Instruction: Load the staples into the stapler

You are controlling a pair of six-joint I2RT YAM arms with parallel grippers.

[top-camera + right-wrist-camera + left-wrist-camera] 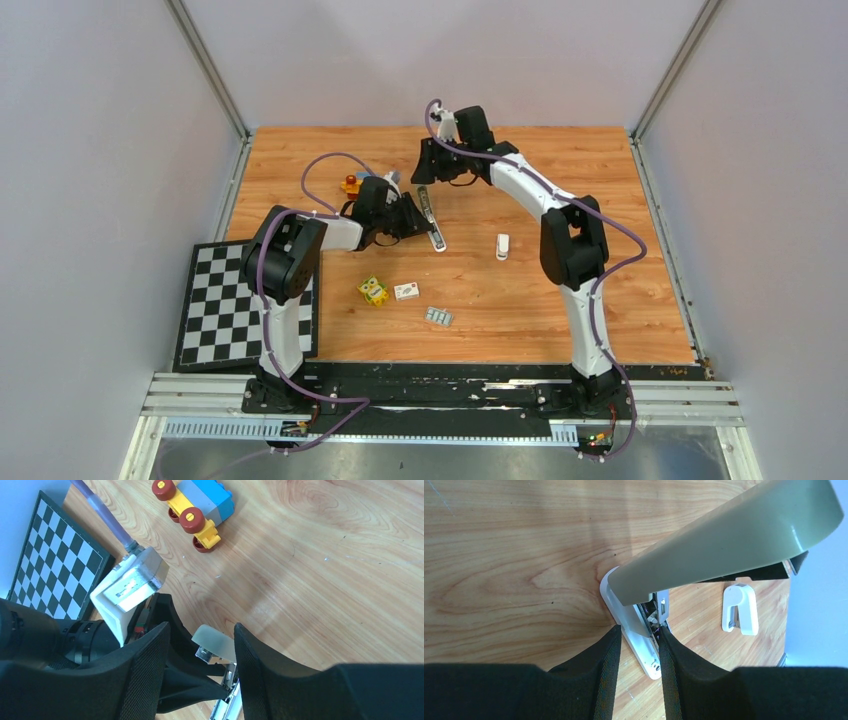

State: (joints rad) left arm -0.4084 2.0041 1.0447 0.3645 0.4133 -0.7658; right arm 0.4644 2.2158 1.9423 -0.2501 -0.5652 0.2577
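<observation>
The stapler (pixel 431 222) lies mid-table with its white base (pixel 636 630) down and its grey-green lid (pixel 724 540) swung up. My left gripper (pixel 412 222) is shut on the base, a finger on each side (pixel 639 627). My right gripper (pixel 432 175) hangs over the far end, open, with the lid tip (pixel 216 644) between its fingers (pixel 200 626), close to the right one. The staples (pixel 438 316), a small silver-grey ridged block, lie near the front of the table, apart from both grippers and out of both wrist views.
A small white stapler (pixel 502 246) lies right of the main one, also in the left wrist view (pixel 740 609). A white box (pixel 406 291) and a yellow-green toy (pixel 373 290) lie by the staples. A toy train (pixel 192 505) and a chessboard (pixel 225 300) are at left.
</observation>
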